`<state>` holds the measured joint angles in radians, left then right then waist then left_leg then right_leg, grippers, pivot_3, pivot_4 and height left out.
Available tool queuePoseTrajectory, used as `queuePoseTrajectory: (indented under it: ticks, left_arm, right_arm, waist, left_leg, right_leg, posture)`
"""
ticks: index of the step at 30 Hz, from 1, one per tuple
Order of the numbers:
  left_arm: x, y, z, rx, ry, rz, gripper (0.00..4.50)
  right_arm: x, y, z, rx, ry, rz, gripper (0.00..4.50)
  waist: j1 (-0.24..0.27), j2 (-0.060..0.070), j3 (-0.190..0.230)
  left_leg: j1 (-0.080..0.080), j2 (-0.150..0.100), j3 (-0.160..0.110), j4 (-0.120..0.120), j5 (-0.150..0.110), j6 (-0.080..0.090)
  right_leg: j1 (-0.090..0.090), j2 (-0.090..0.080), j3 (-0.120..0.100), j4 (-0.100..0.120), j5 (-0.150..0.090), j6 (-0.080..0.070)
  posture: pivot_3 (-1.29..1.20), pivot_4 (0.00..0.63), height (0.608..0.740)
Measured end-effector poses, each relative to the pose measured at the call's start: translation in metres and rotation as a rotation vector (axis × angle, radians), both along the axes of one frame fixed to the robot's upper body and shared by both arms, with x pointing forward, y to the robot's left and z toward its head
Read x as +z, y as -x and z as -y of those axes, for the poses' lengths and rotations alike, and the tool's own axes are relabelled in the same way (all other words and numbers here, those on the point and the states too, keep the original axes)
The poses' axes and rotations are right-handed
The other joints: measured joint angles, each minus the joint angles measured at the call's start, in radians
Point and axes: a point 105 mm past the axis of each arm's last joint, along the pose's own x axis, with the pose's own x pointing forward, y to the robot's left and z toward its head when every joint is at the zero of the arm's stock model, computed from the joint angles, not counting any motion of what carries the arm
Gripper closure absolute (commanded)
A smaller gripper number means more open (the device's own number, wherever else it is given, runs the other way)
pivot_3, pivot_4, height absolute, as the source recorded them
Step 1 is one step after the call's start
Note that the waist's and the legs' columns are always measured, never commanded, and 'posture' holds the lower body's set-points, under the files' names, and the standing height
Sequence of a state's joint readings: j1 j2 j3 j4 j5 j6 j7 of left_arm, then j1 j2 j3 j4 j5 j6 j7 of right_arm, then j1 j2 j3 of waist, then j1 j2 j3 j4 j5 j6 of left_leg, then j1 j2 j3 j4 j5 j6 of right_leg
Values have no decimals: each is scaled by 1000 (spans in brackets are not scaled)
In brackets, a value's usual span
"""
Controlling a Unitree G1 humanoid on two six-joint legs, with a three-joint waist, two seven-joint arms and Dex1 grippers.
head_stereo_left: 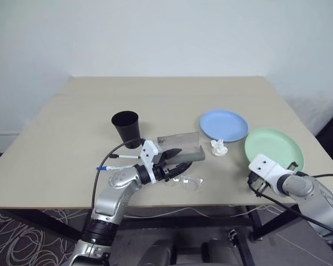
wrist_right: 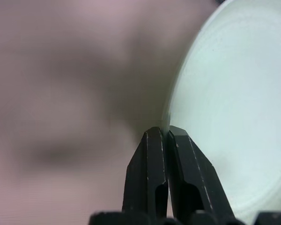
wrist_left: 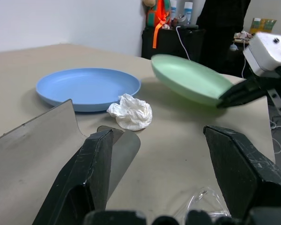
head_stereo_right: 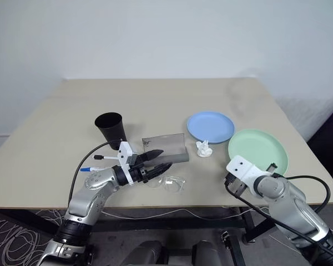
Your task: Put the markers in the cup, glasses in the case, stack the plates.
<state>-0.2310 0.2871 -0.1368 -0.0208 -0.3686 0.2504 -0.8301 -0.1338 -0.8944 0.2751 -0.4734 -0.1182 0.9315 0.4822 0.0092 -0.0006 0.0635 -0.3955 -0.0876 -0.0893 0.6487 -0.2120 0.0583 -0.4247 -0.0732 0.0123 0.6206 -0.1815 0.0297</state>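
Now green plate (wrist_right: pixel 234 108) in right pincer (wrist_right: pixel 166 133)

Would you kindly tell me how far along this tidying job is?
Nothing is finished. In hand: the right claw is pinching the green plate's rim, tilting it. Left: stacking it on the blue plate; markers into the cup; glasses into the case.

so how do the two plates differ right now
The blue plate lies flat on the table; the green plate is tilted, one edge lifted. The right gripper is shut on the green plate's rim; nothing touches the blue one. The blue one sits farther from the robot. Both are round, shallow and similar in size.
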Motion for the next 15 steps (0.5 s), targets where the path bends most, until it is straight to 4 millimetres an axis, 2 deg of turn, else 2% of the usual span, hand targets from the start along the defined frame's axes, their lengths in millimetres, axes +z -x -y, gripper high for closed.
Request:
queuePoseTrajectory:
  ticks: [5, 9, 11, 15]
  left_arm:
    - [1, -2, 0, 3, 0, 8, 1249]
    - [0, -5, -1, 8, -1, 6, 1249]
    - [1, -6, -2, 11, -1, 10, 1249]
    - [2, -8, -2, 13, -2, 19, 1249]
  right_arm:
    - [20, -26, -2, 76, 30, 105, 4489]
    - [38, -56, -11, 195, 28, 170, 4489]
    - [43, -68, -20, 258, 25, 185, 4489]
    - [44, -106, -47, 398, 0, 187, 4489]
  waist:
    - [1, 0, 0]
    - [0, 0, 0]
    - [0, 0, 0]
    - [-8, 0, 0]
  left_leg:
    - [0, 0, 0, 0, 0, 0]
    - [1, 0, 1, 0, 0, 0]
    - [1, 0, 1, 0, 0, 0]
    - [2, 0, 2, 0, 1, 1]
  right_leg:
    - [0, 1, 0, 0, 0, 0]
    - [0, 1, 0, 0, 0, 0]
    - [1, 2, 0, 0, 0, 0]
    - [1, 2, 1, 1, 1, 0]
  posture:
    - [0, 0, 740]
    - [0, 0, 740]
    - [0, 0, 740]
    - [0, 0, 740]
